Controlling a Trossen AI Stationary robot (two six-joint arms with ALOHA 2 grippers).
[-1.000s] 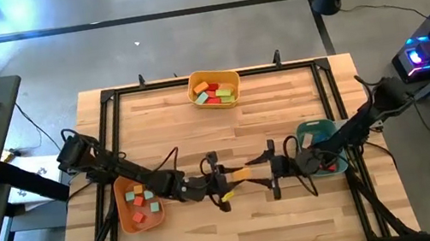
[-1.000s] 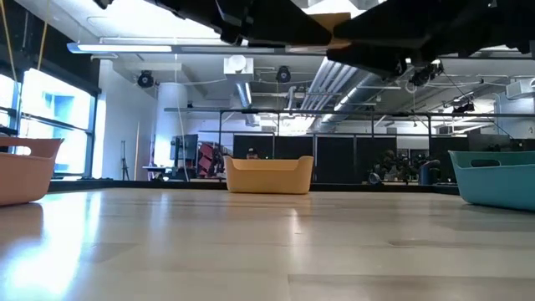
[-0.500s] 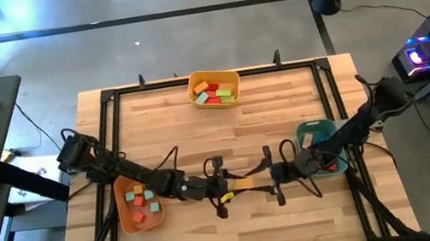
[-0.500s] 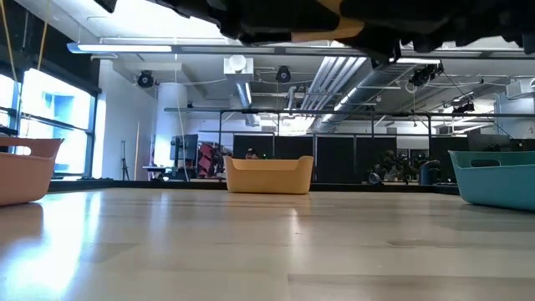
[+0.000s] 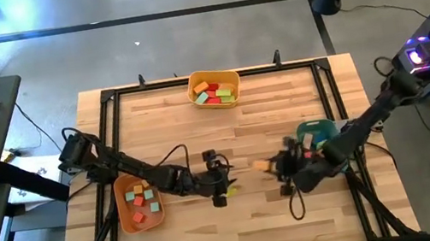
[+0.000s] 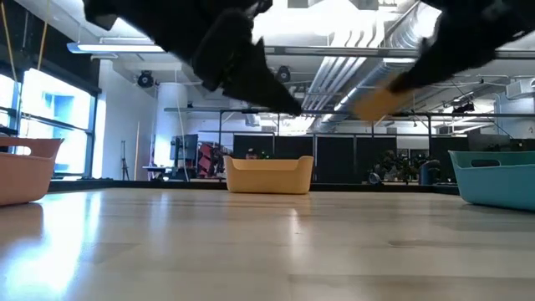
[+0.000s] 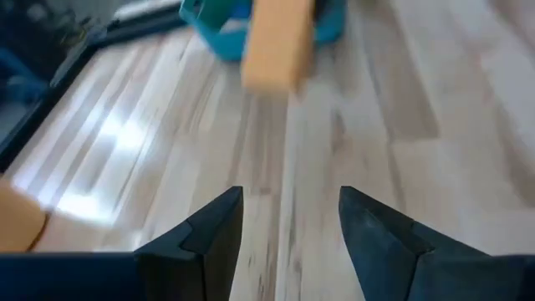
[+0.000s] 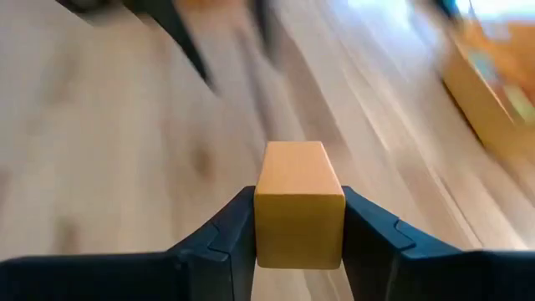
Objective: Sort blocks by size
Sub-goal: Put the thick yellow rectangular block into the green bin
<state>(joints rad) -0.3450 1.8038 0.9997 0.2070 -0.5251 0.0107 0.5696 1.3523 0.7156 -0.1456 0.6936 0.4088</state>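
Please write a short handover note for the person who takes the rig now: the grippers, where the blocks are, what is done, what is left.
Right gripper: shut on a long tan block, above the table beside the teal bin.
Left gripper: open, empty, above the table centre.
Done: small blocks lie in the orange bin, others in the yellow bin.
Left: probably drop the tan block into the teal bin. No loose blocks show on the table.

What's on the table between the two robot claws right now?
Only bare wooden table, seen from above. The left gripper is open and empty; the right gripper holds a tan block pointing toward it.
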